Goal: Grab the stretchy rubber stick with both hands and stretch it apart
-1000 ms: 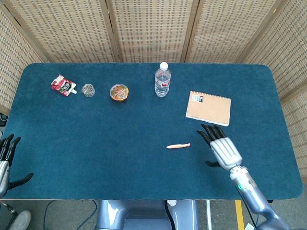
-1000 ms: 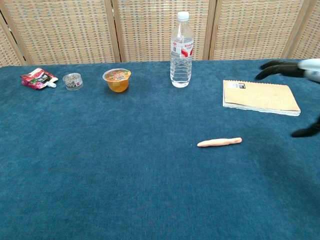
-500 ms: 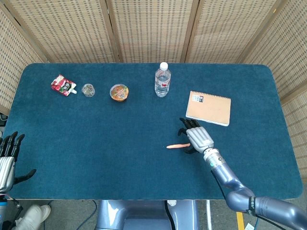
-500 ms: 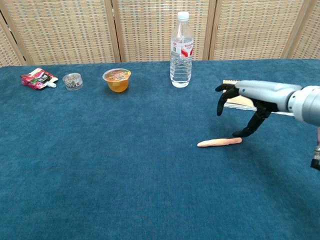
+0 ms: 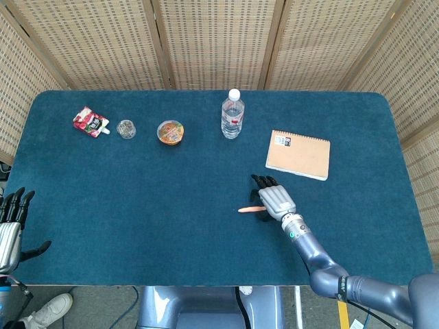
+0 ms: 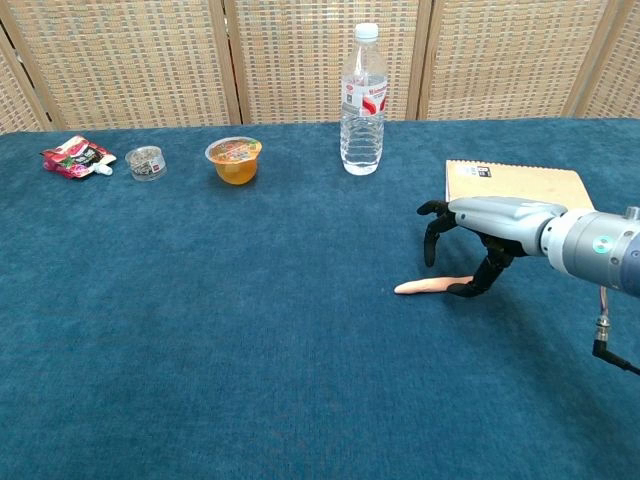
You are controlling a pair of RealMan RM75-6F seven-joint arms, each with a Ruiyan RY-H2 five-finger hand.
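The rubber stick (image 5: 248, 209) is a short pale-orange rod lying flat on the blue table cloth, a little right of the middle; it also shows in the chest view (image 6: 425, 287). My right hand (image 5: 273, 201) arches over the stick's right end (image 6: 490, 218), fingers spread and pointing down. Its thumb tip reaches the cloth right at that end, and nothing is gripped. My left hand (image 5: 10, 229) hangs at the table's near left edge, fingers apart and empty, far from the stick. The chest view does not show it.
A tan spiral notebook (image 5: 298, 154) lies just behind the right hand. A water bottle (image 5: 232, 114) stands at the back centre. Left of it sit an orange jelly cup (image 5: 170, 132), a small clear container (image 5: 126, 129) and a red packet (image 5: 90, 122).
My right hand has swept left from the table's right side and come down over the stick's right end. The stick lies where it was. My left hand has barely shifted.
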